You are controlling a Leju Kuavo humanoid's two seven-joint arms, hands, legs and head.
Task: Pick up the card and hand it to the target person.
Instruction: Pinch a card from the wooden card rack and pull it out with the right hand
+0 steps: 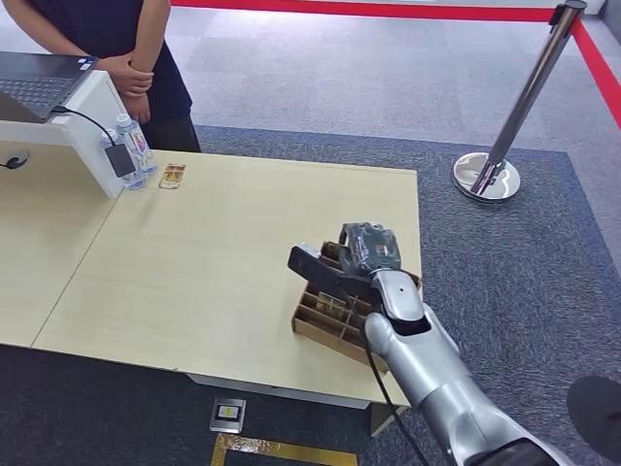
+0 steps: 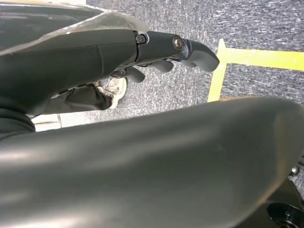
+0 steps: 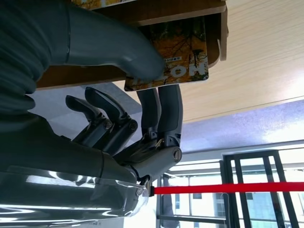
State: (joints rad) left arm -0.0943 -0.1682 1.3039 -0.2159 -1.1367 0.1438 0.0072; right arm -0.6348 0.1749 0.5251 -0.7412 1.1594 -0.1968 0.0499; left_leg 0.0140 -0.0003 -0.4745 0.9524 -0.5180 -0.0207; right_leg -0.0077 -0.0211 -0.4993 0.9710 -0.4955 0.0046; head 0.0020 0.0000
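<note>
I am reaching my right hand out over the brown wooden box that is sitting near the table's right edge. The box is right under my hand, and it has little slots so the cards can stand up on their edges, where they are easy to grab.

I am pinching one card now. My thumb is pressing on one flat side and two of my fingers are pressing on the other side. My other fingers are curling off to the side and not touching it. The card has orange and yellow leaves on it. Most of it is still sitting down in its slot, so I think I am only just starting to lift it.

The person I think I must give it to is standing far off, across the table, with hands folded in front. Another small card is lying flat on the table near them, next to some water bottles.

My left hand is hanging down by my side, over the grey floor. Its fingers are sticking out loose with nothing in them.

Next I think I need to pull the card straight up so it does not catch on the box.
</note>
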